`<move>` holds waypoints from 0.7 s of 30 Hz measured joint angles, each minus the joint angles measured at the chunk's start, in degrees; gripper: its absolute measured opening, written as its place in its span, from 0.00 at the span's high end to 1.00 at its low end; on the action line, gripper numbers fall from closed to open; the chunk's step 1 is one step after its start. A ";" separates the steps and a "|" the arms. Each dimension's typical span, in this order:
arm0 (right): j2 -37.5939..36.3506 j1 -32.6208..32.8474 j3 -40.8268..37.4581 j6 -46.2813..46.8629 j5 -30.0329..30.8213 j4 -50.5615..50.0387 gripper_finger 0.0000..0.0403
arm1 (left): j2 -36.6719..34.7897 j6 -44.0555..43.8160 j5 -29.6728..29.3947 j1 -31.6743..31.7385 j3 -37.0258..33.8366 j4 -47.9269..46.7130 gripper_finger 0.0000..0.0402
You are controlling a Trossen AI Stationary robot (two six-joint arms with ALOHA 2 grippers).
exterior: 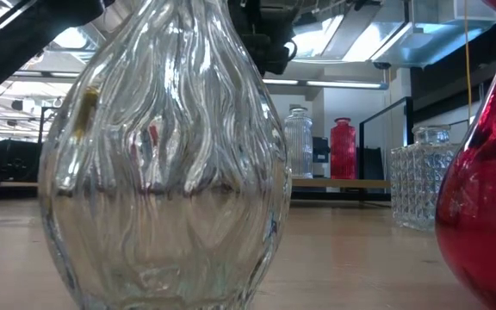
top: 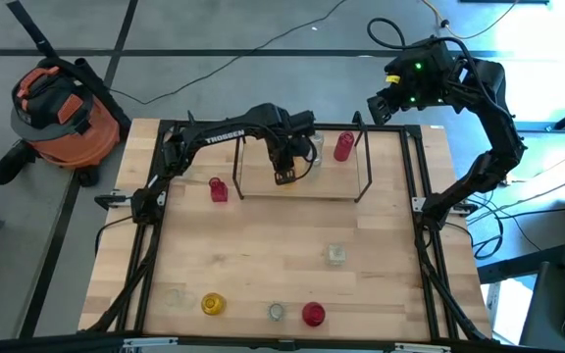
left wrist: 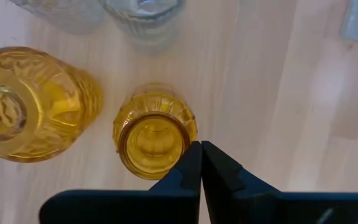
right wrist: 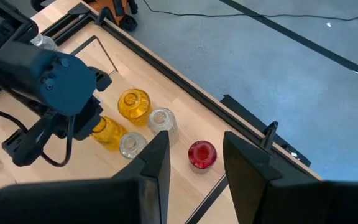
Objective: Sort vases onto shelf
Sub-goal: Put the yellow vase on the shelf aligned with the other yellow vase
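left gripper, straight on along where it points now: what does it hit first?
Probably the small yellow jar: the left gripper, shut, points down at the shelf, tips by the jar's rim. Depth is unclear; it may slip past onto the board.

yellow, clear, red vases [right wrist: 133, 103] upright on shelf [top: 302, 181], others scattered

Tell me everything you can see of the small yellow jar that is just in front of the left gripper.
The small yellow jar is translucent amber glass with a ribbed wall and a round open mouth. It stands upright on the shelf, seen from above. A bigger yellow vase stands close beside it, and two clear vases stand just beyond. The left gripper is shut and empty, its tips over the jar's rim; whether they touch it cannot be told.
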 joint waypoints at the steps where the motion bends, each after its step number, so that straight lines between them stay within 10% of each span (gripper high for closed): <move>1: 0.00 0.00 0.00 0.00 0.02 0.00 0.73 | 0.00 0.00 -0.01 0.11 0.00 0.11 1.00; 21: 0.00 0.00 0.00 -0.04 0.00 0.00 0.73 | -0.27 1.05 1.21 0.93 0.00 -1.45 1.00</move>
